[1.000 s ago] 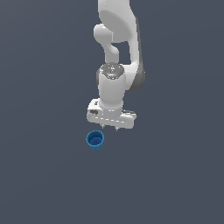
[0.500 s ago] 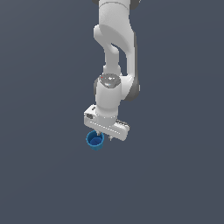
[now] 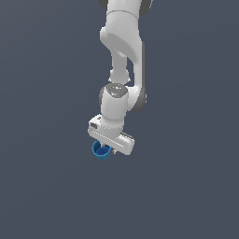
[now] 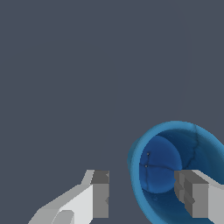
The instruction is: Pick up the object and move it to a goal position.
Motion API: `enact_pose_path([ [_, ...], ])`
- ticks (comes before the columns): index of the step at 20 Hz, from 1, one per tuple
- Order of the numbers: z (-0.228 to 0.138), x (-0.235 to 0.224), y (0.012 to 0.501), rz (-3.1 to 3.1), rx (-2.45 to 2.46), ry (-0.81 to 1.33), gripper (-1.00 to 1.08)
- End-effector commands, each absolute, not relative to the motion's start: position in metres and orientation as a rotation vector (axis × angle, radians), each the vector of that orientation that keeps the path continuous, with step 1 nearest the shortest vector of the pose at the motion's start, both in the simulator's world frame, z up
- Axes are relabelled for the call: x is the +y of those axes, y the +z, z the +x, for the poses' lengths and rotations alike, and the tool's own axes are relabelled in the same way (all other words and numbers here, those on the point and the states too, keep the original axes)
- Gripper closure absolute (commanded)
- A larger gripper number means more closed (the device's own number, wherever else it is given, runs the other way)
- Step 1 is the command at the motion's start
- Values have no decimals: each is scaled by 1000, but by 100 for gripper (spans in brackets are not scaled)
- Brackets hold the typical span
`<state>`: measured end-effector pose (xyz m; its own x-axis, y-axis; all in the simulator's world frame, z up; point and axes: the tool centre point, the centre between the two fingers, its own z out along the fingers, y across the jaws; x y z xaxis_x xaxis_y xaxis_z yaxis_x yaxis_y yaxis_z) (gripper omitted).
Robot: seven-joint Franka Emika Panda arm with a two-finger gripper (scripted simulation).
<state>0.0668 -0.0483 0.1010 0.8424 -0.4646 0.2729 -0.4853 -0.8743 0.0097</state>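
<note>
The blue cup (image 3: 99,152) stands on the dark grey floor, its hollow facing up. In the exterior view my white gripper (image 3: 110,147) hangs right over it and covers its right part; the fingertips show just below the hand. In the wrist view the cup (image 4: 162,170) fills the corner close to the camera. My gripper (image 4: 146,194) is open. One finger (image 4: 99,194) is outside the cup and the other finger (image 4: 192,199) lies over its opening, so the cup's near wall sits between them. Nothing is held.
The plain dark grey floor (image 3: 46,186) stretches all around. No other objects or edges show. The white arm (image 3: 123,56) rises above the gripper.
The arm has come down and slightly toward the exterior view's left. The gripper, which hung above and beside the cup, now overlaps it. The cup has not moved.
</note>
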Motion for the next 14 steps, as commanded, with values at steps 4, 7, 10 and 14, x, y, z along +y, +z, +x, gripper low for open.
enact_pose_path([
  [4, 68, -49, 100, 2936, -768, 411, -20],
  [7, 69, -50, 96, 2936, -769, 412, -20],
  [10, 71, -51, 86, 2935, -770, 413, -20],
  [14, 74, -53, 73, 2935, -773, 414, -20],
])
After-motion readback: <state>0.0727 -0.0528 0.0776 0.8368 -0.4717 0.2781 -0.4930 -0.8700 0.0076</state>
